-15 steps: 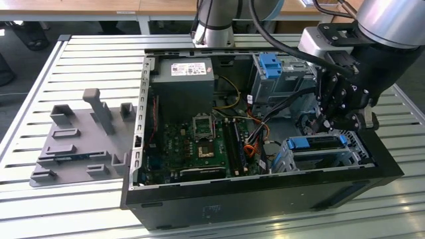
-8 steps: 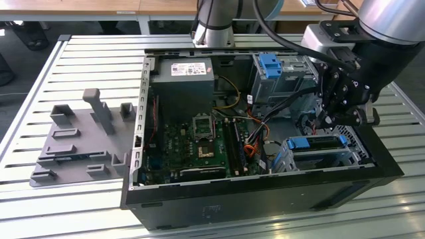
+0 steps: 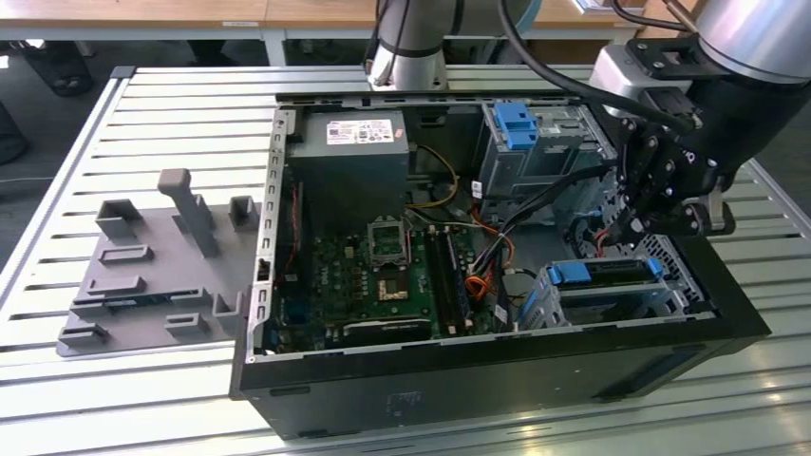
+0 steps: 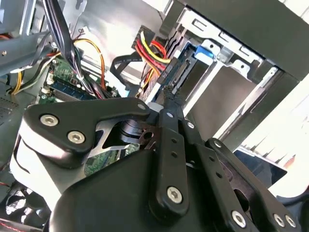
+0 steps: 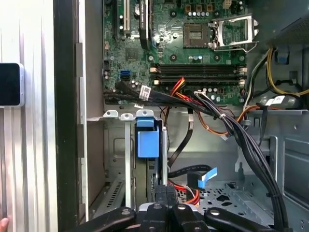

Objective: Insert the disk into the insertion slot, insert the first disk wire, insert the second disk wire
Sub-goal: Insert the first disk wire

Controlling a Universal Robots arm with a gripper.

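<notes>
The disk [image 3: 609, 273], in its blue carrier, sits inside the insertion slot [image 3: 548, 306] at the case's front corner, on the exterior view's right. My gripper [image 3: 669, 211] hangs just above and behind it. In the first wrist view the carrier's blue tab [image 5: 147, 137] stands upright in the silver cage [image 5: 120, 159], and my fingers [image 5: 160, 195] press together right at the disk's rear edge. In the second wrist view the gripper [image 4: 167, 96] is shut, its tip at the disk's connector edge [image 4: 177, 72], beside a red and yellow wire bundle [image 4: 153, 50]. Whether it pinches a plug is hidden.
A taller grey cage with a blue tab [image 3: 514, 122] stands at the back of the case. The motherboard [image 3: 380, 266] and power supply [image 3: 348, 152] fill the case's other side. Black cable bundles [image 5: 241, 135] cross the bay. A grey fixture [image 3: 159, 266] lies on the slatted table.
</notes>
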